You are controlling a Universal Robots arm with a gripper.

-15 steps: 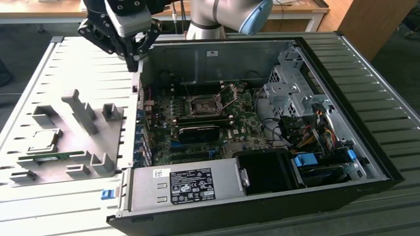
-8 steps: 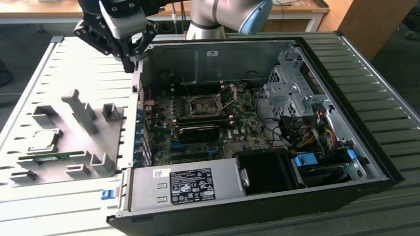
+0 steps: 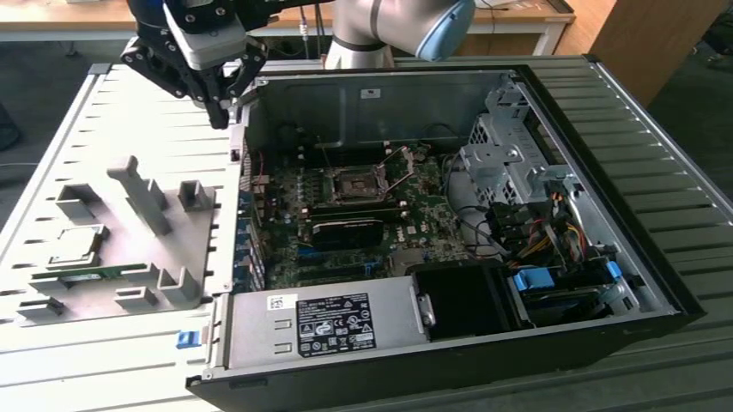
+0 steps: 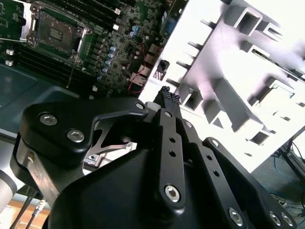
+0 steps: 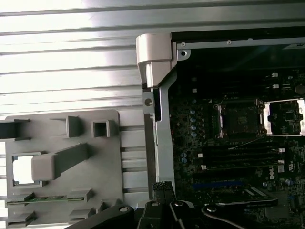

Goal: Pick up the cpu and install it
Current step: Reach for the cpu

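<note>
Grey ribbed metal table [image 3: 675, 197], cpu [image 3: 75, 245] in tray [image 3: 126, 257] beside open computer case [image 3: 343, 107].

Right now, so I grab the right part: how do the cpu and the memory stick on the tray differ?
The cpu is square; the memory stick is long and narrow. The cpu's top is silver-grey metal; the memory stick is green. The cpu sits in a square pocket, the memory stick in a narrow slot beside it. Both rest on the grey tray.
</note>
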